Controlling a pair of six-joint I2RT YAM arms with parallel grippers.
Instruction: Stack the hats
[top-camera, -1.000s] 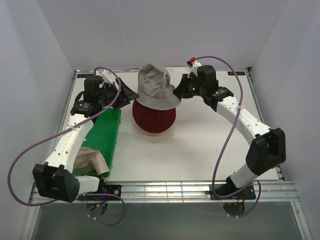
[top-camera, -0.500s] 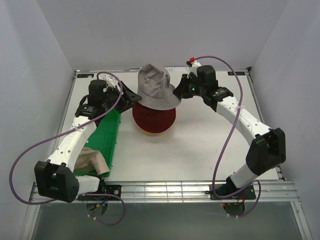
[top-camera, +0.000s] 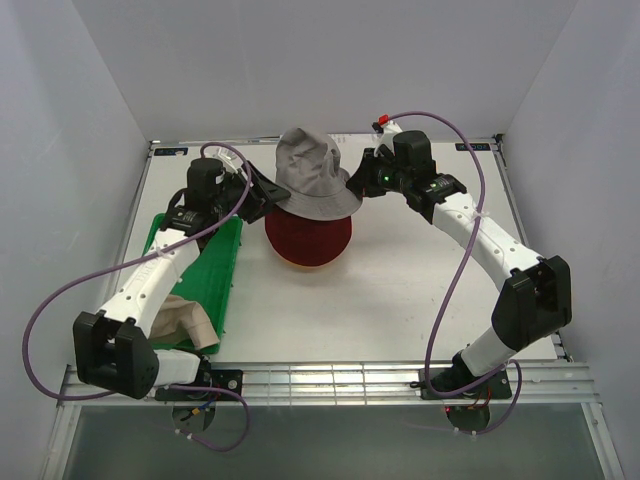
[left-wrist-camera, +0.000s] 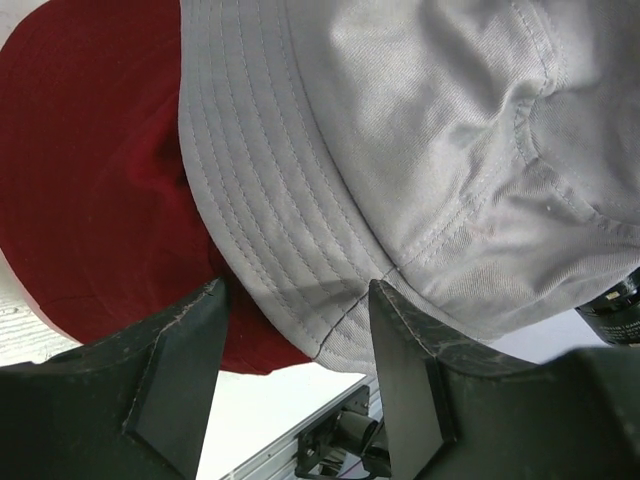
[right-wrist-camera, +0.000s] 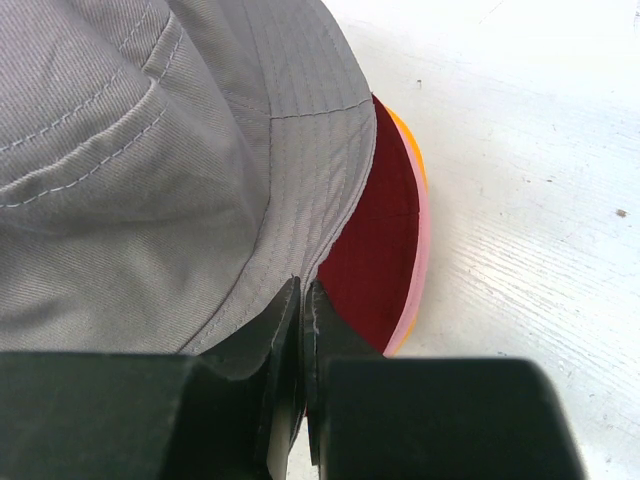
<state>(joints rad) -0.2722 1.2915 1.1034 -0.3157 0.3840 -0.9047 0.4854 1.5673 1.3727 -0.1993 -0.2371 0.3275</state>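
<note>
Right fingers (right-wrist-camera: 285, 335) pinch grey hat (top-camera: 312, 175) brim; left fingers (left-wrist-camera: 180, 365) wide apart beside opposite brim.

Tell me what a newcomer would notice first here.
The grey bucket hat sits tilted over the dark red hat far back on the table, its brim pinched by the shut right gripper while the open left gripper hovers at the opposite brim. A beige hat lies at the green tray's near end.

Bright, soft light; close-ups perhaps blurred
</note>
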